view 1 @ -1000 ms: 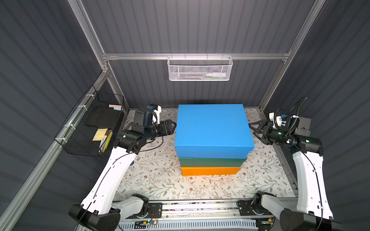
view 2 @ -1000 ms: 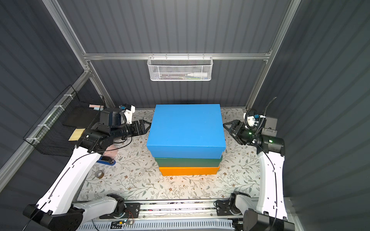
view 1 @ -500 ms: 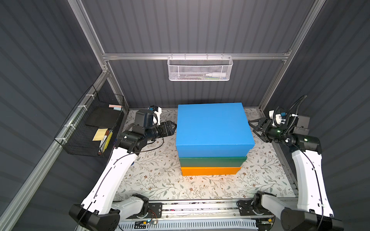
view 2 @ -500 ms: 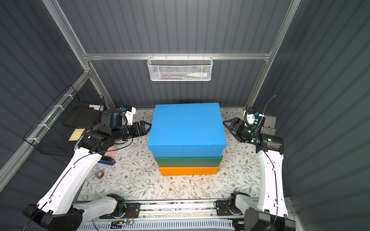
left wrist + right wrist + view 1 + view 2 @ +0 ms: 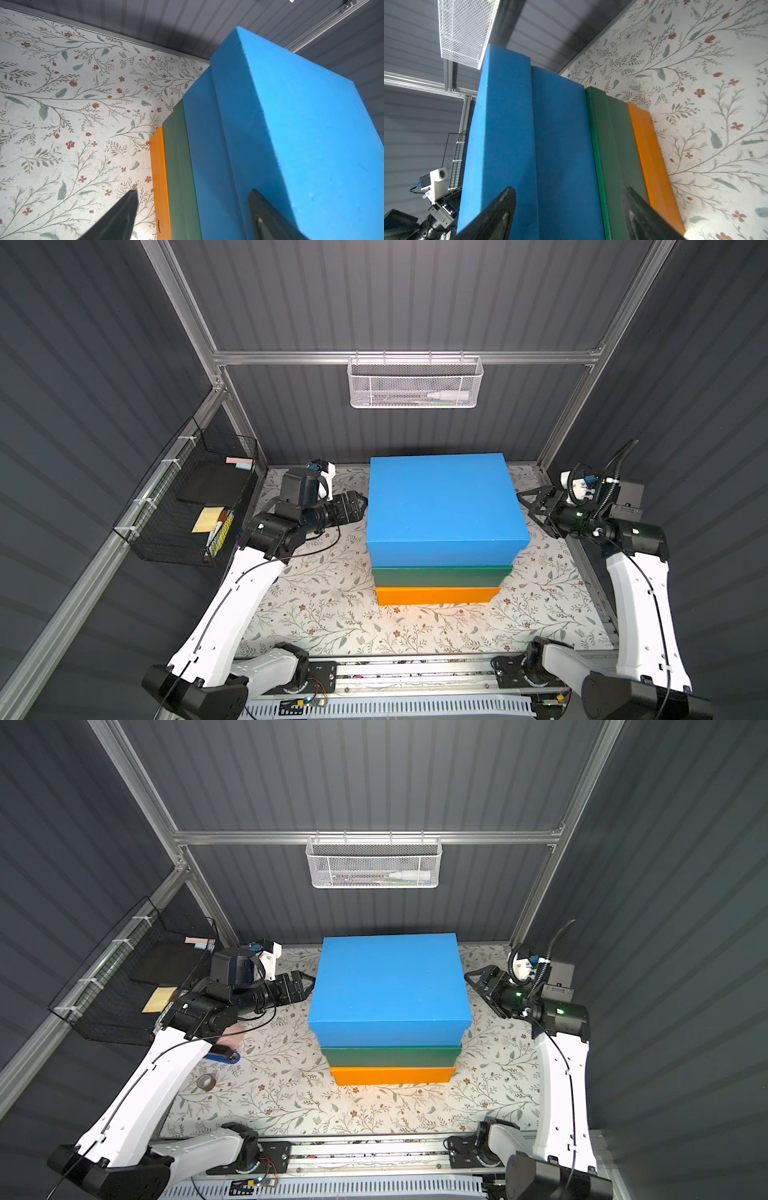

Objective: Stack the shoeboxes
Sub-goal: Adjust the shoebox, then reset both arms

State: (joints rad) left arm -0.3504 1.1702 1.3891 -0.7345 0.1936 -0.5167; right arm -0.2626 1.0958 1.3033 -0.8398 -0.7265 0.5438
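Note:
The three shoeboxes stand in one stack on the floral mat in both top views: orange shoebox point(image 5: 436, 595) at the bottom, dark green shoebox point(image 5: 440, 576) on it, blue shoebox point(image 5: 444, 506) on top. My left gripper point(image 5: 360, 506) sits open at the blue box's left side, close to it and holding nothing. My right gripper point(image 5: 524, 506) is open at the box's right side. In the left wrist view the left gripper point(image 5: 193, 191) faces the stack's side with its jaws spread wide. The right gripper point(image 5: 568, 188) does the same in the right wrist view.
A white mesh basket point(image 5: 415, 383) hangs on the back wall. A black wire rack point(image 5: 187, 506) with papers hangs on the left wall. A tape roll point(image 5: 205, 1081) and a blue tool point(image 5: 222, 1056) lie on the mat under my left arm.
Both grippers' jaws stand about as wide open as before beside the blue shoebox. The stack and the arms have hardly shifted.

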